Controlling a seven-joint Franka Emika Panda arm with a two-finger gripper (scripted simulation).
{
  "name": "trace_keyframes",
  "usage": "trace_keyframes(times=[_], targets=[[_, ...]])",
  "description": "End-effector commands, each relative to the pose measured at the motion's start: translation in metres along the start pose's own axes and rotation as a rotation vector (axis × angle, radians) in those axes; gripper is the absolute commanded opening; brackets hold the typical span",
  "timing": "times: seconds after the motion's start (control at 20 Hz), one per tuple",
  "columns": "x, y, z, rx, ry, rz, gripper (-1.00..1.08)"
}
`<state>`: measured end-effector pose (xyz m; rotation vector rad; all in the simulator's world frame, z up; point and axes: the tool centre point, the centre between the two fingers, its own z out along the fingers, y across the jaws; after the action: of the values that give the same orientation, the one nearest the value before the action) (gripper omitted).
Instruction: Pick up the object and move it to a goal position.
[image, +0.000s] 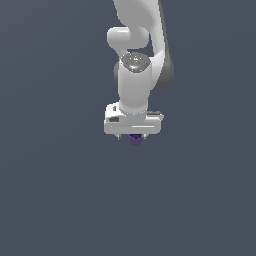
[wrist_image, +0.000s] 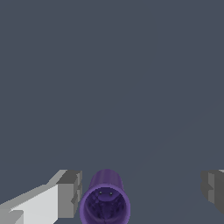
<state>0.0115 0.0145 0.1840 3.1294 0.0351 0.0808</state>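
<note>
While the claw (wrist_image: 141, 192) stands wide around the cup (wrist_image: 105, 201), the step in hand reads as the grasp — approach done, closing not yet done.

Item: cup, small, dark purple, hollow top facing the wrist camera. Place: between the two fingers, just beside one grey pad (wrist_image: 70, 193), well apart from the other at the opposite edge of the wrist view. Whether it touches the near pad cannot be told.

Item: claw, white body, grey pads. State: spread wide, holding nothing. In the exterior view it hangs straight down from the arm (image: 134, 85), with the cup (image: 135, 139) showing only as a purple speck under its body.

Item: surface, flat grey-blue, no edges or corners in view, so the cup cannot be placed against any border.

Next move, as a judgement: shift a little to centre the cup, close both fingers on its wall, then lift and carry.

Hidden or unclear: no goal marker shows in either view; the right fingertip is partly cut off in the wrist view; the cup's upper part is masked by the claw body in the exterior view.
</note>
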Motion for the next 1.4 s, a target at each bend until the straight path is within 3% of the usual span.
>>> trace_keyframes(times=[0.0, 0.75, 1.05, 1.35], targets=[[0.000, 0.000, 0.000, 0.000, 0.000, 0.000, 1.08], [-0.004, 0.001, 0.009, 0.000, -0.042, -0.028, 1.08], [-0.004, -0.007, 0.022, -0.019, -0.106, -0.097, 1.08], [-0.005, -0.018, 0.042, -0.053, -0.212, -0.207, 1.08]])
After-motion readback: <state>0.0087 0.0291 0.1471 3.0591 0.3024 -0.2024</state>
